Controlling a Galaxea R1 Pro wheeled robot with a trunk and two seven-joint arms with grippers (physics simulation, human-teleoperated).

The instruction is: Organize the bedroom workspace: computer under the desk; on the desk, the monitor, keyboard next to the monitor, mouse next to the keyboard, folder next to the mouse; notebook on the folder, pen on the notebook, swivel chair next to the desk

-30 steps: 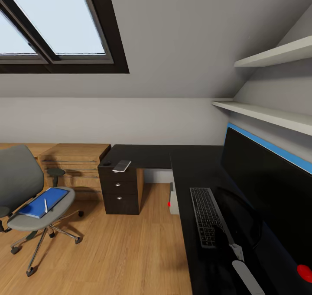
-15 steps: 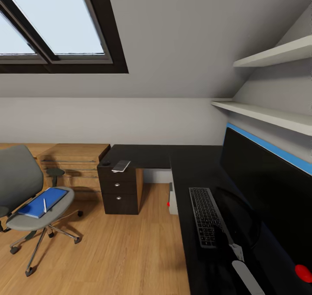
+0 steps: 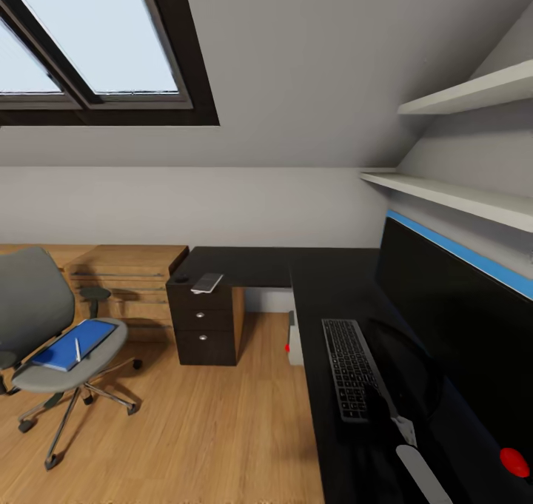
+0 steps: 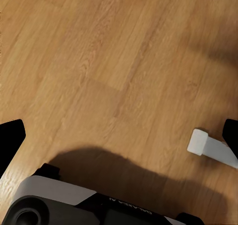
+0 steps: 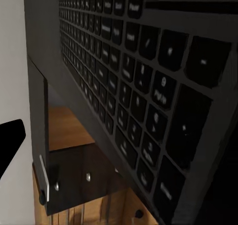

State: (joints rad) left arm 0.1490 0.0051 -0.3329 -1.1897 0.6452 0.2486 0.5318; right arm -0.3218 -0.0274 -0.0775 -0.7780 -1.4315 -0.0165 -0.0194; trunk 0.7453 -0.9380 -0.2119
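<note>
Hovering close over the keyboard [image 5: 144, 101], the right gripper [image 5: 10, 143] shows one dark fingertip; whether it is released or clenched cannot be told, and the same goes for the left gripper [image 4: 11, 136], hanging over bare wooden floor [image 4: 114, 61]. Since a second ago the head view has drifted slightly right while nothing has moved, so no task step has advanced. The keyboard lies on the near counter [image 3: 333, 289] beside the monitor [image 3: 459, 326]. The notebook [image 3: 208, 283] rests on the far-left end, the computer [image 3: 295, 343] underneath. The folder [image 3: 74, 345] and pen [image 3: 78, 350] sit on the swivel chair [image 3: 44, 326], well apart from the near counter, with open floor between.
</note>
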